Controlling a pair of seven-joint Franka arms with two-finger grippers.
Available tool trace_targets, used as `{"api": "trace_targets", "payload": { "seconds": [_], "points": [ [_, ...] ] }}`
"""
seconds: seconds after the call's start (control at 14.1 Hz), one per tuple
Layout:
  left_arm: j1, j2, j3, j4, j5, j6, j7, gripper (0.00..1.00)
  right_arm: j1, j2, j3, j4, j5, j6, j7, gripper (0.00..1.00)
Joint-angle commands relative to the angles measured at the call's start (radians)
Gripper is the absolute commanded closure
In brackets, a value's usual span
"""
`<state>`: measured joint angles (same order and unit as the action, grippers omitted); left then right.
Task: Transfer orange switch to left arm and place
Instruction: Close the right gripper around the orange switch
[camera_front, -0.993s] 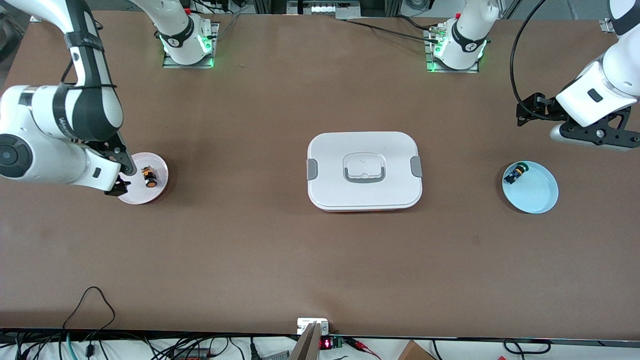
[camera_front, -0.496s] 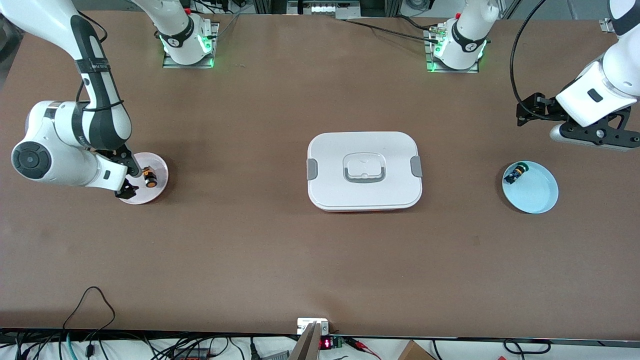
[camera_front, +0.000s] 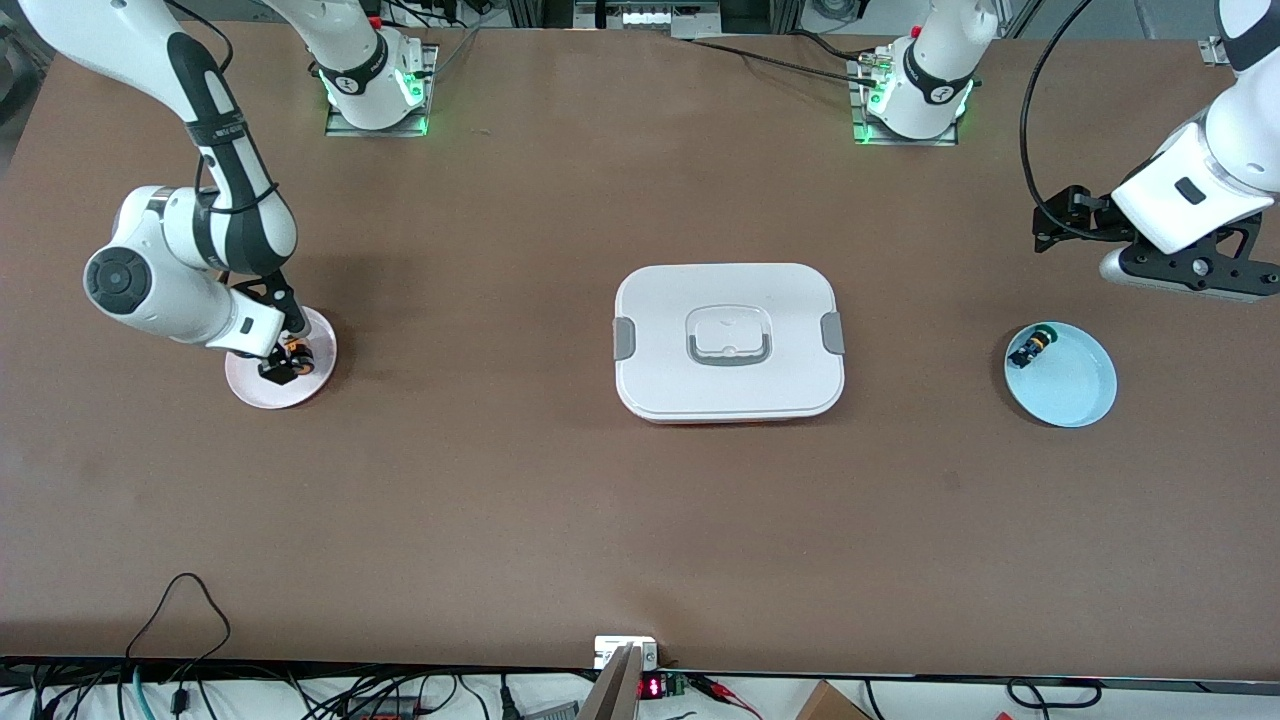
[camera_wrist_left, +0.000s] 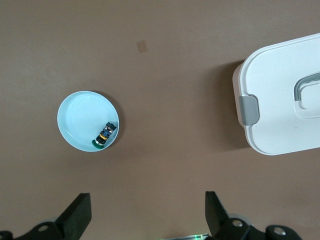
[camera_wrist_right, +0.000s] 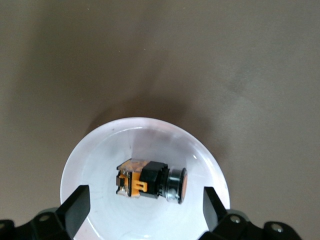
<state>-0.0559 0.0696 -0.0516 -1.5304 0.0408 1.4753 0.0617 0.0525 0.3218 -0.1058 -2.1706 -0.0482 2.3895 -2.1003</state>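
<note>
Front view: the right claw (camera_front: 281, 362) hangs spread over the orange switch (camera_front: 297, 358) lying on the pink plate (camera_front: 262, 392), toward the right arm's end of the worktop (camera_front: 500, 500); the box (camera_front: 729, 342) sits mid-worktop.

Left wrist view: the left claw (camera_wrist_left: 148, 216) waits, fingers apart, near the blue plate (camera_wrist_left: 80, 117).

Right wrist view: nothing gripped.

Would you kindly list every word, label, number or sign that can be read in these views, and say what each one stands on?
Nothing can be read with confidence.
Box: plain lid, no lettering.
Orange switch: no marking shows.
Round marks on the arm bases: too small to read.
Red digits on the small display at the table's near edge: too blurred to read.
</note>
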Motion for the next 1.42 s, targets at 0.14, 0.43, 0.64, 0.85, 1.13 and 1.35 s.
{"api": "trace_targets", "payload": {
  "seconds": [0.14, 0.43, 0.64, 0.85, 1.13, 1.35],
  "points": [
    [-0.002, -0.001, 0.001, 0.016, -0.005, -0.007, -0.002, 0.00, -0.006, -0.038, 0.008, -0.075, 0.014, 0.138, -0.060, 0.00],
    [-0.002, -0.001, 0.001, 0.016, -0.005, -0.007, -0.002, 0.00, -0.026, -0.032, 0.008, -0.127, 0.016, 0.252, -0.060, 0.00],
    [-0.002, -0.001, 0.001, 0.016, -0.005, -0.007, -0.002, 0.00, -0.057, -0.014, 0.009, -0.133, 0.019, 0.269, -0.058, 0.00],
    [-0.002, -0.001, 0.001, 0.016, -0.005, -0.007, -0.002, 0.00, -0.063, 0.000, 0.011, -0.133, 0.021, 0.289, -0.057, 0.00],
    [-0.002, -0.001, 0.000, 0.016, -0.006, -0.007, -0.002, 0.00, -0.057, 0.008, 0.014, -0.133, 0.022, 0.298, -0.046, 0.00],
    [-0.002, -0.001, 0.001, 0.016, -0.006, -0.007, -0.002, 0.00, -0.056, 0.006, 0.014, -0.133, 0.024, 0.300, -0.043, 0.00]
  ]
}}
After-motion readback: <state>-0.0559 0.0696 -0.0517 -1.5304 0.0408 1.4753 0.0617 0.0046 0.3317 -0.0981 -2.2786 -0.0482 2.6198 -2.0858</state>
